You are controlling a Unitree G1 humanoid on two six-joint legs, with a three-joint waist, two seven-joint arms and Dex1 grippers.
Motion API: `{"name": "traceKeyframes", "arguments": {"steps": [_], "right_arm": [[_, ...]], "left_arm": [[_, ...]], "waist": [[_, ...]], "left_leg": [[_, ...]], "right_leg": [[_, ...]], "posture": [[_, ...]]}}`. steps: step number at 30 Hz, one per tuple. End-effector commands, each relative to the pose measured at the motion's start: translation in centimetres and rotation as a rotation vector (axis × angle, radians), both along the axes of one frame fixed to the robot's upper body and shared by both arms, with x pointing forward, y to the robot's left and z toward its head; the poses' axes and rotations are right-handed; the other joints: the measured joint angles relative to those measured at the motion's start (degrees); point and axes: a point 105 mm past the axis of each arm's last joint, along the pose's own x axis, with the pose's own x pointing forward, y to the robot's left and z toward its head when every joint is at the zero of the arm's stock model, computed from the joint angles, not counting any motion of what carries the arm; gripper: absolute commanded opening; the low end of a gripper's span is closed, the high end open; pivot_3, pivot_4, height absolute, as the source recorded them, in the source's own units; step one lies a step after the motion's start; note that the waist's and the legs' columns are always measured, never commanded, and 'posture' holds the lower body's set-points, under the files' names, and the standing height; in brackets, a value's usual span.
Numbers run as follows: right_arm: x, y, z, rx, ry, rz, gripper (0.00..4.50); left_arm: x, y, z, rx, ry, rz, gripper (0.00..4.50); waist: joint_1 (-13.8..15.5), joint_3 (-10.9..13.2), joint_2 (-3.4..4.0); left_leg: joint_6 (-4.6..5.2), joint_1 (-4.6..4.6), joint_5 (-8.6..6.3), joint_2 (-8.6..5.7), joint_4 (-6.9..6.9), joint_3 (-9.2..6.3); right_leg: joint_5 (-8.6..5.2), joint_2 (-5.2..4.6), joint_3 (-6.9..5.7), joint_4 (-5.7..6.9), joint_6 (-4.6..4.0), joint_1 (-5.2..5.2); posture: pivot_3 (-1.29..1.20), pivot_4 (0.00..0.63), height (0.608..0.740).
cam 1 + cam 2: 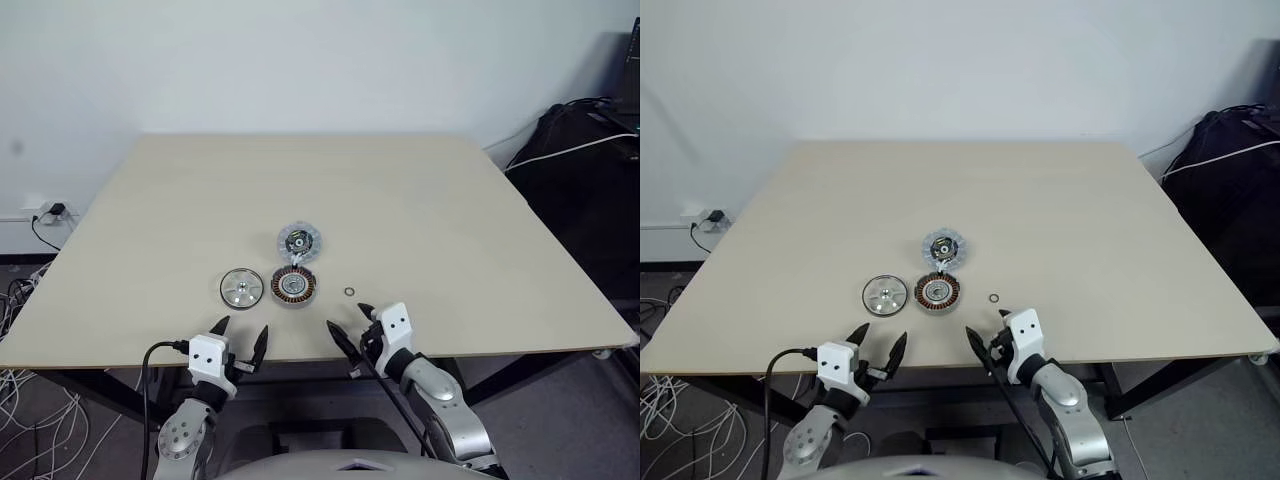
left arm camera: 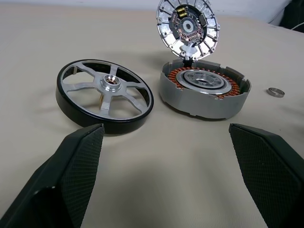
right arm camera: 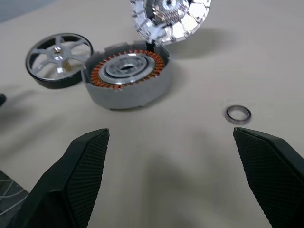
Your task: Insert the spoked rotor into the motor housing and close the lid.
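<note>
Plainly unlabelled, the lid (image 1: 300, 241), motor housing (image 1: 294, 287) and spoked rotor (image 1: 242, 289) face both grippers' spread jaws.

Both arms raised forward, grippers spread wide.

Left gripper (image 1: 240, 338) and right gripper (image 1: 347, 320) poised side by side near the front edge of the surface (image 1: 480, 240), black fingers (image 2: 71, 171) parted (nothing held between them), right wrist angled slightly inward toward the left.
</note>
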Motion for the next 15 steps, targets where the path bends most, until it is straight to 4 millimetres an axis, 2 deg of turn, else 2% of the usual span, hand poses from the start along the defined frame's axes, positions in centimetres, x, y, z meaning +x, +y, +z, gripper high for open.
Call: {"name": "traceKeyframes", "arguments": {"steps": [1,15], "right_arm": [[0.62,0.11,1.7,0.003,-0.064,-0.006,4.5],[0.77,0.02,1.78,-0.033,-0.052,-0.003,4.5]], "left_arm": [[0.15,-0.36,0.93,-0.012,-0.043,-0.008,4.45],[0.09,-0.6,0.58,-0.023,-0.034,-0.003,4.45]], "waist": [[-0.01,0.0,0.0],[0.04,0.0,0.0]], "left_leg": [[0.0,0.0,0.0,0.0,0.0,0.0],[0.0,-0.01,-0.01,0.0,0.0,-0.01]], "right_leg": [[0.0,0.0,0.0,0.0,0.0,0.0],[-0.01,-0.01,-0.01,-0.01,0.01,-0.02]], "posture": [[0.0,0.0,0.74],[0.0,0.0,0.74]]}}
